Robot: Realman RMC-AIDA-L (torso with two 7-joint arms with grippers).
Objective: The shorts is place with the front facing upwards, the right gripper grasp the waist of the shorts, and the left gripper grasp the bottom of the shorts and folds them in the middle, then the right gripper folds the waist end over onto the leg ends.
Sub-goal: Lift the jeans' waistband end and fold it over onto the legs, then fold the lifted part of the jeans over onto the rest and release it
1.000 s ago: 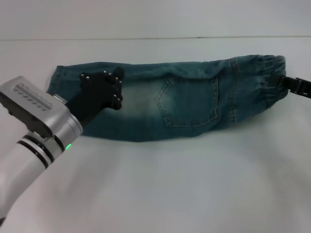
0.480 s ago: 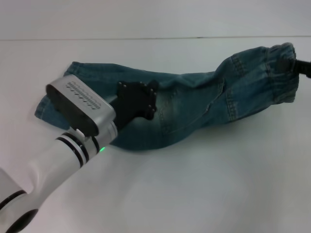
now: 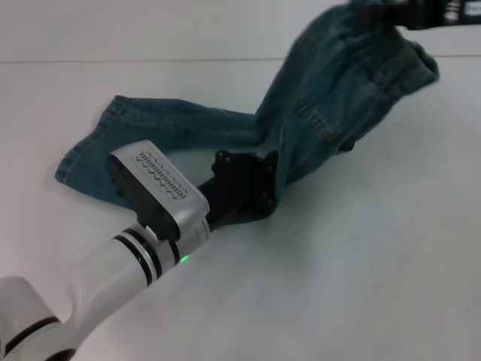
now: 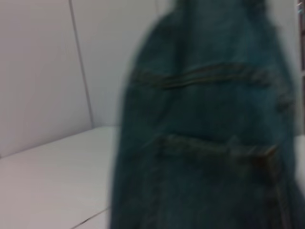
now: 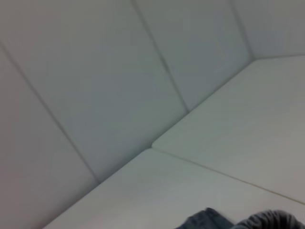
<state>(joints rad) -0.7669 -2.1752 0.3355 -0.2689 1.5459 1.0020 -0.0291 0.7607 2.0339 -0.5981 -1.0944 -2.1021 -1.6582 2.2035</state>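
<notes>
The blue-green denim shorts (image 3: 331,98) are bent upward on the white table. The waist of the shorts (image 3: 383,22) hangs in the air at the top right, with my right gripper (image 3: 402,11) shut on it at the picture's edge. The bottom of the shorts (image 3: 79,162), the leg ends, lies flat on the table at the left. My left gripper (image 3: 244,184) rests low on the middle of the shorts, where the cloth bends up. Raised denim (image 4: 205,143) fills the left wrist view. The right wrist view shows only a scrap of denim (image 5: 238,222).
The white table (image 3: 338,286) stretches in front and to the right of the shorts. A pale panelled wall (image 5: 95,71) stands behind it. My left arm's silver wrist (image 3: 158,192) crosses the near left part of the table.
The right gripper has lifted the waist end off the table, up and toward the left. The left gripper has moved right along the shorts, from the leg part to the middle.
</notes>
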